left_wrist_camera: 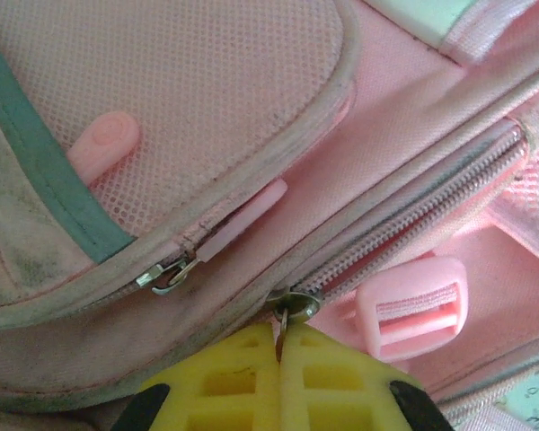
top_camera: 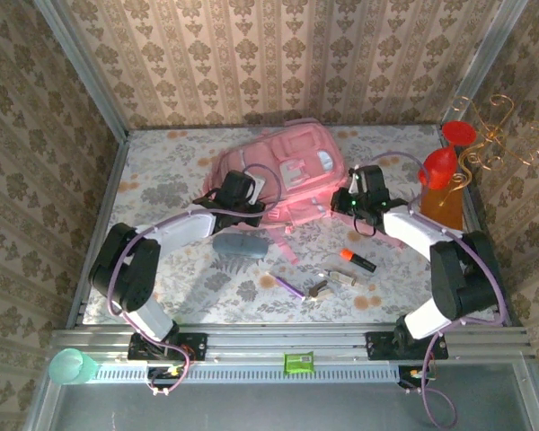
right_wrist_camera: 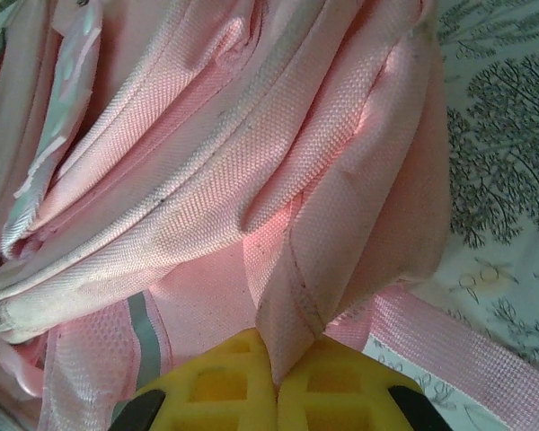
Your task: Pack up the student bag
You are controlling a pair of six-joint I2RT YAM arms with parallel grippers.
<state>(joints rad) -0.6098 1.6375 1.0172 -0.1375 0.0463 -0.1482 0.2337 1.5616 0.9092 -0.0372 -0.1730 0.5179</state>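
1. The left gripper (top_camera: 241, 190), left of centre in the overhead view, sat at the bag's left edge. On its wrist view the yellow pads (left_wrist_camera: 234, 377) were clamped on the metal zipper pull (left_wrist_camera: 284, 316). The zip beyond the slider looked open.
2. The student bag (top_camera: 292, 166) lay flat in the upper middle of the table (top_camera: 162, 171), pockets up.
3. The right gripper (top_camera: 350, 202), right of centre, was pinched tight on a fold of the bag's pink cloth.
4. Judgement: the bag is soft, light and floppy, and its cloth bunches and drags. It is best held by a pull tab, seam piping or strap, one side anchoring while the other draws the zip.
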